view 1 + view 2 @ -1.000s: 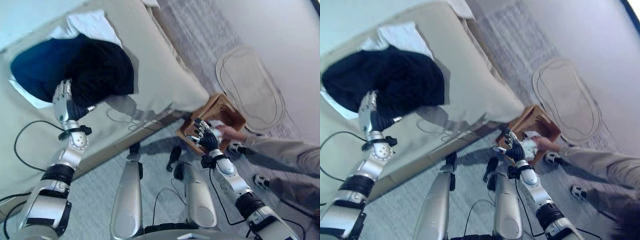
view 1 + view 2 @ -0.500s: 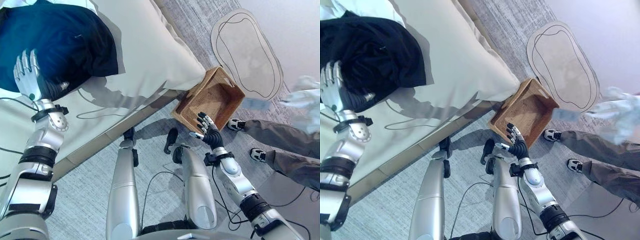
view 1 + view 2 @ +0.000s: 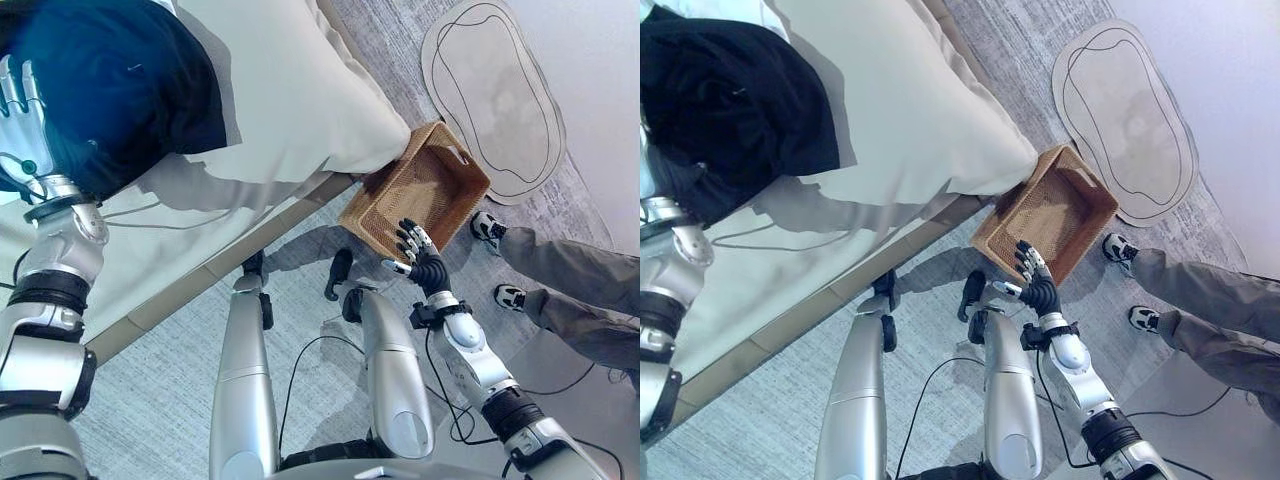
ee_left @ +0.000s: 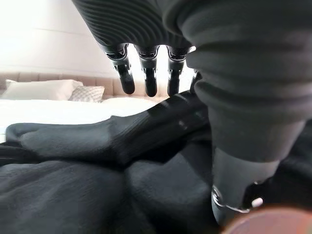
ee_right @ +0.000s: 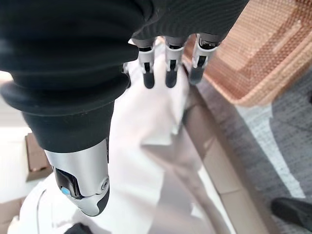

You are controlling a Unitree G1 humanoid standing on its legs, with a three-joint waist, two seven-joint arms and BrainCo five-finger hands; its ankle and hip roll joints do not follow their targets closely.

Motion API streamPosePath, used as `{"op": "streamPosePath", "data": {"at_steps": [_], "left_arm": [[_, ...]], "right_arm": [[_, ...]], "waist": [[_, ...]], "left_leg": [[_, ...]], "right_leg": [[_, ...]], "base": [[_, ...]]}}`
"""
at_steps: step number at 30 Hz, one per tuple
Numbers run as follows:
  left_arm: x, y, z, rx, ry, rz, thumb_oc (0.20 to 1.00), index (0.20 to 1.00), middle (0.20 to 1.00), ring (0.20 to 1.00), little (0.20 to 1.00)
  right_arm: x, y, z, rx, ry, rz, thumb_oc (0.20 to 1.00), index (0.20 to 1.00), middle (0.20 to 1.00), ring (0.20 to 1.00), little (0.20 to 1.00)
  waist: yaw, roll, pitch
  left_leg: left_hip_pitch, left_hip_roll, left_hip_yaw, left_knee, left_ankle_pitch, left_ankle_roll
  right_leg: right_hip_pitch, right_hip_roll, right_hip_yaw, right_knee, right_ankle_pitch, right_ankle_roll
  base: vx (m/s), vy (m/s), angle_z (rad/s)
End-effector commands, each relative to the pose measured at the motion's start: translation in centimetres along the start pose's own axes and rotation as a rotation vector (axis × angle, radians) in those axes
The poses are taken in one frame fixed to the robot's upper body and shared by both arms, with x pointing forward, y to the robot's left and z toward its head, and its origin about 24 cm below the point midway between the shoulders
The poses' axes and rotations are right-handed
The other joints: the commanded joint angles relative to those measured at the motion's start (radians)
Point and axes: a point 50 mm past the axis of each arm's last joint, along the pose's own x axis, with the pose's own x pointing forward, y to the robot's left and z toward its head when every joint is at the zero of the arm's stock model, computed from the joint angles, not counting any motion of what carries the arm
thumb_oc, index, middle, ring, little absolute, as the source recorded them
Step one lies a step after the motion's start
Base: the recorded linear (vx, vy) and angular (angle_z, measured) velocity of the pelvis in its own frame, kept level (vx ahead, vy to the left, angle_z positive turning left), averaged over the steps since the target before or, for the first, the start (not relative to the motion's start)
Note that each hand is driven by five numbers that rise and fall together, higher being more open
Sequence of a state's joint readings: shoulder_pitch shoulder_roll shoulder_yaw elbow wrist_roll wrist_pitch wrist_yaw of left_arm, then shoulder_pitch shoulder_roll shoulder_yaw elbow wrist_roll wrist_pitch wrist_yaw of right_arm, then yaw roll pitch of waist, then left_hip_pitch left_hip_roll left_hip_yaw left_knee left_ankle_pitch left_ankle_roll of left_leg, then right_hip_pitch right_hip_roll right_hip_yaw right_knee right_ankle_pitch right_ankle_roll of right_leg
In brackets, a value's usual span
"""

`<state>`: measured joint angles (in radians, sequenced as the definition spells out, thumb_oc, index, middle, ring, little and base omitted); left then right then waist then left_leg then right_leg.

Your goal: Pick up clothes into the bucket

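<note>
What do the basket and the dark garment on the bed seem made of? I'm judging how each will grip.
The basket looks like woven wicker or rattan, tan and matte, with a fine lattice weave. The dark garment looks like soft knit fabric, matte black, lying in thick folds.

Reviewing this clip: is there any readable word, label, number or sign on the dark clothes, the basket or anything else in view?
None: no text, label, number or sign can be read.
Dark clothes on the bed: plain, no print visible.
Woven basket: no tag or marking visible.
Floor mat: only a dark outline, no writing.
</note>
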<state>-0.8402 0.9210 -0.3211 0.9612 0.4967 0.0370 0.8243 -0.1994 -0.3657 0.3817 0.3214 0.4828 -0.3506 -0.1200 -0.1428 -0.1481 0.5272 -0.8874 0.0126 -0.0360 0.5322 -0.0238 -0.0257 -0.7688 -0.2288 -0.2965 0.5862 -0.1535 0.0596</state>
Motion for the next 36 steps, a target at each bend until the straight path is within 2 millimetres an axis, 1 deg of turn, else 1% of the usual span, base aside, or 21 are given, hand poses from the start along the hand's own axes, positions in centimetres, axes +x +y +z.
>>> {"op": "streamPosePath", "data": {"at_steps": [1,2,3,4,14,18,20,21,22,23,24,25,26,28,29,30,31,33,35,36], "left_arm": [[1.7,0.8,-0.3,0.024,0.008,-0.083,0.498,0.498,0.498,0.498,0.498],[1.8,0.8,-0.2,0.023,0.007,-0.082,0.498,0.498,0.498,0.498,0.498],[2.1,0.9,0.2,0.026,-0.010,-0.096,0.200,0.200,0.200,0.200,0.200],[2.4,1.0,0.7,0.010,-0.030,-0.101,0.200,0.200,0.200,0.200,0.200],[1.8,0.6,1.4,-0.019,-0.062,-0.129,0.200,0.200,0.200,0.200,0.200],[1.1,0.2,1.8,-0.057,-0.074,-0.139,0.200,0.200,0.200,0.200,0.200],[0.2,-0.1,2.6,-0.110,-0.103,-0.139,0.200,0.200,0.200,0.200,0.200],[0.1,-0.1,2.5,-0.110,-0.101,-0.140,0.200,0.200,0.200,0.200,0.200],[-0.9,-0.5,3.2,-0.173,-0.115,-0.146,0.200,0.200,0.200,0.200,0.200],[-1.0,-0.5,3.1,-0.173,-0.114,-0.147,0.200,0.200,0.200,0.200,0.200],[-2.1,-0.6,4.3,-0.263,-0.137,-0.142,0.200,0.200,0.200,0.200,0.200],[-2.2,-0.6,4.2,-0.263,-0.136,-0.143,0.200,0.200,0.200,0.200,0.200],[-2.8,-0.7,4.5,-0.289,-0.144,-0.152,0.200,0.200,0.200,0.200,0.200],[-3.9,-0.8,5.1,-0.341,-0.170,-0.164,0.200,0.200,0.200,0.200,0.200],[-5.4,-0.6,6.1,-0.415,-0.208,-0.178,0.200,0.200,0.200,0.200,0.200],[-6.0,-0.5,6.5,-0.460,-0.220,-0.185,0.200,0.200,0.200,0.200,0.200],[-6.1,-0.5,6.5,-0.460,-0.219,-0.186,0.200,0.200,0.200,0.200,0.200],[-7.3,-0.2,7.7,-0.541,-0.264,-0.200,0.200,0.200,0.200,0.200,0.200],[-8.2,0.2,8.3,-0.591,-0.295,-0.213,0.200,0.200,0.200,0.200,0.200],[-9.0,0.6,9.1,-0.656,-0.329,-0.239,0.200,0.200,0.200,0.200,0.200]], "right_arm": [[-0.5,-1.1,1.5,-0.010,-0.083,-0.024,1.000,1.000,1.000,1.000,1.000],[-0.5,-1.1,1.5,-0.009,-0.083,-0.024,1.000,1.000,1.000,1.000,1.000],[-0.5,-1.2,1.4,-0.011,-0.078,-0.026,1.000,1.000,1.000,1.000,1.000],[-0.5,-1.3,1.4,-0.005,-0.078,-0.029,1.000,1.000,1.000,1.000,1.000],[-0.5,-1.3,1.3,0.034,-0.073,-0.021,1.000,1.000,1.000,1.000,1.000],[-0.5,-1.4,1.0,0.044,-0.060,-0.031,1.000,1.000,1.000,1.000,1.000],[-0.5,-1.4,0.7,0.031,-0.050,-0.043,1.000,1.000,1.000,1.000,1.000],[-0.5,-1.4,0.7,0.030,-0.049,-0.042,1.000,1.000,1.000,1.000,1.000],[-0.6,-1.7,0.5,0.020,-0.040,-0.068,1.000,1.000,1.000,1.000,1.000],[-0.6,-1.7,0.5,0.019,-0.038,-0.067,1.000,1.000,1.000,1.000,1.000],[-0.7,-2.1,0.3,0.019,-0.031,-0.102,1.000,1.000,1.000,1.000,1.000],[-0.7,-2.1,0.3,0.019,-0.030,-0.101,1.000,1.000,1.000,1.000,1.000],[-0.6,-2.4,0.2,0.012,-0.027,-0.119,1.000,1.000,1.000,1.000,1.000],[-0.6,-2.9,0.1,-0.018,-0.017,-0.141,1.000,1.000,1.000,1.000,1.000],[-0.6,-3.7,0.1,-0.081,-0.010,-0.183,1.000,1.000,1.000,1.000,1.000],[-0.6,-4.3,0.3,-0.086,-0.018,-0.218,1.000,1.000,1.000,1.000,1.000],[-0.6,-4.3,0.3,-0.087,-0.017,-0.218,1.000,1.000,1.000,1.000,1.000],[-0.5,-5.4,0.5,-0.082,-0.026,-0.292,1.000,1.000,1.000,1.000,1.000],[-0.5,-5.9,0.7,-0.089,-0.030,-0.316,1.000,1.000,1.000,1.000,1.000],[-0.7,-6.4,0.5,-0.095,-0.016,-0.331,1.000,1.000,1.000,1.000,1.000]], "waist": [[0.011,-0.012,-0.039],[0.012,-0.012,-0.039],[0.011,-0.012,-0.040],[0.011,-0.011,-0.041],[0.018,-0.003,-0.043],[0.023,0.002,-0.043],[0.035,0.008,-0.045],[0.034,0.008,-0.045],[0.043,0.015,-0.050],[0.041,0.016,-0.048],[0.053,0.025,-0.056],[0.052,0.025,-0.055],[0.056,0.026,-0.057],[0.066,0.032,-0.069],[0.078,0.041,-0.083],[0.082,0.046,-0.092],[0.082,0.047,-0.091],[0.091,0.053,-0.113],[0.098,0.057,-0.130],[0.105,0.060,-0.158]], "left_leg": [[0.014,0.034,0.006,0.122,-0.155,0.004],[0.014,0.034,0.006,0.123,-0.155,0.004],[0.012,0.033,0.006,0.123,-0.156,0.005],[0.013,0.032,0.008,0.122,-0.156,0.005],[0.014,0.025,0.007,0.116,-0.151,0.005],[0.030,0.023,0.010,0.102,-0.145,0.004],[0.065,0.023,0.016,0.071,-0.137,0.002],[0.068,0.023,0.016,0.069,-0.137,0.002],[0.102,0.022,0.018,0.043,-0.131,0.002],[0.106,0.022,0.018,0.040,-0.130,0.001],[0.143,0.021,0.020,0.010,-0.124,0.000],[0.144,0.021,0.020,0.009,-0.124,-0.001],[0.152,0.011,0.027,-0.011,-0.087,0.006],[0.199,0.009,0.030,-0.049,-0.078,0.004],[0.247,0.007,0.027,-0.086,-0.071,0.002],[0.270,0.007,0.029,-0.103,-0.066,0.000],[0.274,0.007,0.028,-0.106,-0.065,0.000],[0.327,0.007,0.028,-0.147,-0.056,-0.004],[0.375,0.010,0.033,-0.181,-0.049,-0.005],[0.420,0.009,0.033,-0.219,-0.042,-0.006]], "right_leg": [[0.018,-0.080,0.084,-0.121,0.180,0.143],[0.017,-0.080,0.084,-0.121,0.179,0.143],[0.016,-0.080,0.085,-0.120,0.179,0.143],[0.015,-0.080,0.085,-0.120,0.180,0.143],[0.016,-0.083,0.086,-0.124,0.186,0.142],[0.032,-0.087,0.084,-0.138,0.193,0.143],[0.063,-0.089,0.079,-0.162,0.200,0.144],[0.066,-0.089,0.079,-0.163,0.201,0.144],[0.093,-0.092,0.077,-0.181,0.205,0.145],[0.097,-0.092,0.076,-0.183,0.206,0.145],[0.133,-0.097,0.071,-0.206,0.211,0.147],[0.134,-0.097,0.071,-0.207,0.211,0.147],[0.142,-0.106,0.059,-0.226,0.240,0.135],[0.185,-0.109,0.055,-0.254,0.246,0.135],[0.233,-0.109,0.048,-0.288,0.255,0.137],[0.258,-0.110,0.042,-0.303,0.258,0.139],[0.262,-0.110,0.041,-0.305,0.259,0.139],[0.317,-0.108,0.030,-0.349,0.274,0.144],[0.368,-0.105,0.024,-0.389,0.283,0.145],[0.406,-0.101,0.022,-0.418,0.289,0.147]], "base": [[0.00,0.000,0.00],[-0.01,0.031,-0.01],[0.00,0.000,0.00],[0.00,0.000,0.00],[0.00,0.000,0.00],[0.00,0.000,0.00],[0.00,0.000,0.00],[0.00,0.000,0.00],[0.00,0.000,0.00],[0.05,-0.012,0.00],[0.00,0.000,0.00],[-0.04,0.004,0.00],[-0.05,0.014,0.03],[0.03,-0.009,0.06],[0.10,-0.030,0.03],[0.08,-0.027,0.02],[0.06,-0.020,-0.01],[0.09,-0.025,0.00],[0.11,-0.017,0.00],[0.13,-0.021,0.00]]}}
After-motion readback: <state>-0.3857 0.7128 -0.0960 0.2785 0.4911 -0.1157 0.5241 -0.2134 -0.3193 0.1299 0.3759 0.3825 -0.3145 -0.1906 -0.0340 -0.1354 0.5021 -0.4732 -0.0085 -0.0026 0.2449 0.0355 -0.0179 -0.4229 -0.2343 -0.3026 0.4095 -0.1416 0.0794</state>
